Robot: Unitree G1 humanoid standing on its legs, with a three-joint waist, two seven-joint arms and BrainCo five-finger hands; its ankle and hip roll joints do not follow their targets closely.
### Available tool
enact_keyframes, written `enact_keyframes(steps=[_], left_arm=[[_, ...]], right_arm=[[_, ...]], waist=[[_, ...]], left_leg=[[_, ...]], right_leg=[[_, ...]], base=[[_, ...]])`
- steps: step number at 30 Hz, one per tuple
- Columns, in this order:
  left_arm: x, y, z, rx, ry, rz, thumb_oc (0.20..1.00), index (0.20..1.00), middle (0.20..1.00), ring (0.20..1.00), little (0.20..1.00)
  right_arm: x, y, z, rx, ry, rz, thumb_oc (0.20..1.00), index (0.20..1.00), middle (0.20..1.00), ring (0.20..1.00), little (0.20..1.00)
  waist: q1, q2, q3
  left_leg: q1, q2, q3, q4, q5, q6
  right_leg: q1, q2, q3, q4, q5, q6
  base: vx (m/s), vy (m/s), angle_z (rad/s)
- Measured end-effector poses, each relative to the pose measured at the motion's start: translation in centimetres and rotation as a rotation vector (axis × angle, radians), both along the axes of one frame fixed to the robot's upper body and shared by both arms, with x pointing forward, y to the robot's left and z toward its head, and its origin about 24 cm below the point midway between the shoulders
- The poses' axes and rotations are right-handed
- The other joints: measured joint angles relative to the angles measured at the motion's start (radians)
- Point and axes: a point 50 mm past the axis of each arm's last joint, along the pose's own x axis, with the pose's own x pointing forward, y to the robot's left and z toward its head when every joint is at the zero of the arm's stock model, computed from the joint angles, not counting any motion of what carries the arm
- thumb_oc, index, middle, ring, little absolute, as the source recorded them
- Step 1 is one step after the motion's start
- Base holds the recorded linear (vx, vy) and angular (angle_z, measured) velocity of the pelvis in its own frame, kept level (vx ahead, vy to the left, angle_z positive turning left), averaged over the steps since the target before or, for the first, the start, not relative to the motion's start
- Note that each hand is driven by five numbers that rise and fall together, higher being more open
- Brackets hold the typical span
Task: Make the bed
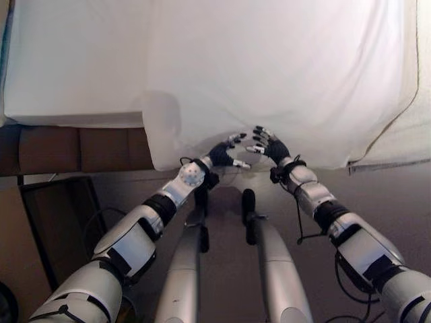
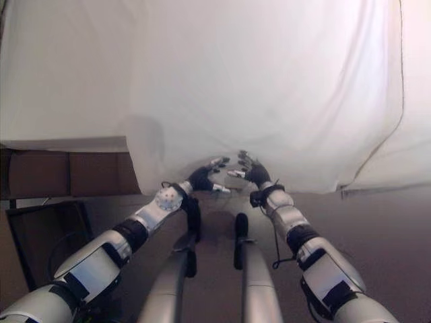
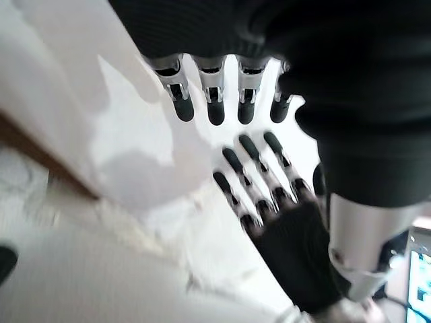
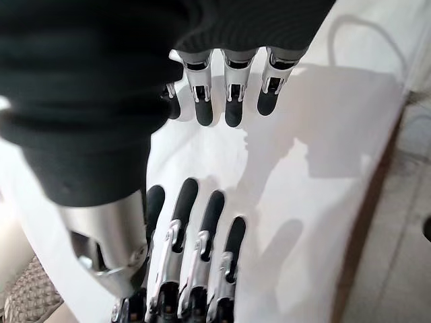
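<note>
Glare on sheet (image 1: 269, 67), blurred wrist views.

No text, label, number or sign can be read anywhere. The large white cloth sheet (image 1: 269, 74) hanging over the bed is plain, and the brown padded side of the bed frame (image 1: 74, 148) carries no writing that I can see.

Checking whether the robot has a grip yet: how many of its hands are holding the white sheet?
0. The left hand and right hand hang side by side, fingers straight, in front of the white sheet's overhanging lower edge, neither curled round the cloth.
</note>
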Motion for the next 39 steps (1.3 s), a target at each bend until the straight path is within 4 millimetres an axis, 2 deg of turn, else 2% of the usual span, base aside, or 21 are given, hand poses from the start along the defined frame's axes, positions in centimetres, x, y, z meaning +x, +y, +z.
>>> enact_keyframes(steps=[3, 7, 11, 14, 18, 20, 22, 23, 24, 25, 27, 28, 32, 33, 36, 39], left_arm=[[1.0, 0.7, 2.2, 0.02, -0.079, 0.091, 1.0, 1.0, 1.0, 1.0, 1.0], [1.7, 1.9, 4.9, 0.039, -0.18, 0.188, 1.0, 1.0, 1.0, 1.0, 1.0], [2.0, 3.1, 6.0, -0.026, -0.211, 0.268, 1.0, 1.0, 1.0, 1.0, 1.0], [2.3, 5.1, 6.9, 0.001, -0.225, 0.339, 1.0, 1.0, 1.0, 1.0, 1.0], [2.3, 9.3, 8.3, 0.04, -0.257, 0.447, 1.0, 1.0, 1.0, 1.0, 1.0], [1.9, 12.7, 9.1, 0.043, -0.263, 0.546, 1.0, 1.0, 1.0, 1.0, 1.0], [1.5, 14.9, 9.7, 0.025, -0.27, 0.606, 1.0, 1.0, 1.0, 1.0, 1.0], [0.9, 17.5, 10.2, -0.002, -0.275, 0.688, 1.0, 1.0, 1.0, 1.0, 1.0], [0.3, 19.4, 10.2, -0.037, -0.267, 0.748, 1.0, 1.0, 1.0, 1.0, 1.0], [0.0, 20.2, 10.1, -0.062, -0.263, 0.772, 1.0, 1.0, 1.0, 1.0, 1.0], [-0.9, 22.6, 9.0, -0.103, -0.232, 0.85, 1.0, 1.0, 1.0, 1.0, 1.0], [-1.6, 24.1, 7.7, -0.098, -0.199, 0.895, 1.0, 1.0, 1.0, 1.0, 1.0], [-3.8, 27.4, 3.5, -0.118, -0.095, 1.013, 1.0, 1.0, 1.0, 1.0, 1.0], [-4.4, 27.9, 2.5, -0.14, -0.072, 1.033, 1.0, 1.0, 1.0, 1.0, 1.0], [-6.0, 28.9, -1.3, -0.154, 0.025, 1.073, 1.0, 1.0, 1.0, 1.0, 1.0], [-8.6, 28.8, -7.6, -0.183, 0.188, 1.108, 1.0, 1.0, 1.0, 1.0, 1.0]], right_arm=[[1.1, -0.1, 2.5, -0.02, -0.042, -0.062, 1.0, 1.0, 1.0, 1.0, 1.0], [1.8, 0.7, 5.9, -0.113, -0.125, -0.105, 1.0, 1.0, 1.0, 1.0, 1.0], [2.1, 0.8, 7.6, -0.197, -0.174, -0.149, 1.0, 1.0, 1.0, 1.0, 1.0], [2.4, 0.1, 8.8, -0.269, -0.185, -0.202, 1.0, 1.0, 1.0, 1.0, 1.0], [2.4, -3.0, 10.4, -0.276, -0.202, -0.321, 1.0, 1.0, 1.0, 1.0, 1.0], [2.2, -5.7, 11.1, -0.27, -0.197, -0.409, 1.0, 1.0, 1.0, 1.0, 1.0], [1.9, -7.2, 11.4, -0.255, -0.197, -0.455, 1.0, 1.0, 1.0, 1.0, 1.0], [1.6, -9.2, 11.6, -0.246, -0.188, -0.512, 1.0, 1.0, 1.0, 1.0, 1.0], [1.2, -10.6, 11.7, -0.234, -0.179, -0.556, 1.0, 1.0, 1.0, 1.0, 1.0], [1.1, -11.0, 11.9, -0.221, -0.183, -0.563, 1.0, 1.0, 1.0, 1.0, 1.0], [0.5, -13.1, 11.3, -0.203, -0.154, -0.621, 1.0, 1.0, 1.0, 1.0, 1.0], [0.1, -14.4, 10.1, -0.186, -0.122, -0.653, 1.0, 1.0, 1.0, 1.0, 1.0], [-1.6, -18.0, 5.7, -0.162, 0.004, -0.748, 1.0, 1.0, 1.0, 1.0, 1.0], [-2.3, -19.2, 4.5, -0.143, 0.037, -0.781, 1.0, 1.0, 1.0, 1.0, 1.0], [-3.7, -20.6, 1.2, -0.087, 0.12, -0.828, 1.0, 1.0, 1.0, 1.0, 1.0], [-6.4, -21.9, -4.4, -0.042, 0.258, -0.876, 1.0, 1.0, 1.0, 1.0, 1.0]], waist=[[0.0, -0.003, 0.003], [-0.001, -0.015, 0.012], [-0.012, -0.015, 0.012], [-0.006, -0.015, 0.012], [0.001, -0.015, 0.012], [0.004, -0.015, 0.012], [0.004, -0.015, 0.012], [0.006, -0.015, 0.012], [0.006, -0.015, 0.012], [0.006, -0.015, 0.012], [0.007, -0.015, 0.012], [0.005, -0.015, 0.012], [0.009, -0.014, 0.009], [0.014, -0.014, 0.01], [0.023, -0.013, 0.01], [0.036, -0.008, 0.005]], left_leg=[[-0.072, 0.012, 0.013, 0.075, -0.02, 0.001], [-0.146, 0.019, 0.023, 0.143, -0.037, 0.002], [-0.175, 0.019, 0.022, 0.157, -0.036, 0.004], [-0.183, 0.02, 0.022, 0.161, -0.037, 0.004], [-0.185, 0.02, 0.021, 0.162, -0.036, 0.003], [-0.185, 0.019, 0.021, 0.158, -0.035, 0.004], [-0.185, 0.019, 0.021, 0.157, -0.035, 0.004], [-0.183, 0.019, 0.02, 0.156, -0.034, 0.005], [-0.181, 0.019, 0.02, 0.153, -0.033, 0.007], [-0.177, 0.018, 0.02, 0.15, -0.032, 0.008], [-0.154, 0.016, 0.02, 0.136, -0.03, 0.009], [-0.126, 0.014, 0.018, 0.112, -0.025, 0.009], [-0.029, 0.007, 0.011, 0.026, -0.005, 0.001], [-0.004, 0.007, 0.01, -0.006, 0.005, -0.001], [0.084, 0.005, -0.001, -0.093, 0.033, -0.006], [0.243, 0.014, -0.015, -0.197, 0.057, -0.008]], right_leg=[[-0.065, 0.008, 0.013, 0.049, 0.001, -0.007], [-0.135, 0.013, 0.024, 0.096, 0.001, -0.007], [-0.162, 0.013, 0.023, 0.107, 0.002, -0.007], [-0.17, 0.012, 0.023, 0.11, 0.002, -0.007], [-0.171, 0.012, 0.022, 0.111, 0.002, -0.007], [-0.171, 0.012, 0.021, 0.109, 0.002, -0.007], [-0.171, 0.012, 0.021, 0.11, 0.002, -0.007], [-0.169, 0.011, 0.019, 0.111, 0.002, -0.007], [-0.166, 0.011, 0.019, 0.11, 0.002, -0.007], [-0.163, 0.011, 0.019, 0.108, 0.002, -0.007], [-0.142, 0.008, 0.016, 0.097, 0.002, -0.007], [-0.116, 0.006, 0.014, 0.081, 0.002, -0.007], [-0.026, 0.0, 0.0, 0.018, 0.005, -0.007], [-0.006, -0.001, -0.004, 0.0, 0.006, -0.009], [0.07, 0.0, -0.019, -0.051, 0.015, -0.012], [0.228, 0.009, -0.043, -0.141, 0.018, -0.013]], base=[[-0.01, 0.019, -0.11], [0.0, -0.003, -0.09], [0.0, 0.0, 0.0], [0.0, 0.0, 0.0], [0.0, 0.0, 0.0], [0.02, -0.013, 0.01], [0.0, 0.0, 0.0], [0.0, 0.0, 0.0], [0.0, 0.0, 0.0], [0.02, -0.03, 0.02], [0.01, -0.014, 0.02], [0.01, -0.034, 0.05], [0.02, -0.06, 0.09], [0.04, -0.063, 0.1], [0.06, -0.064, 0.08], [0.1, -0.068, 0.07]])
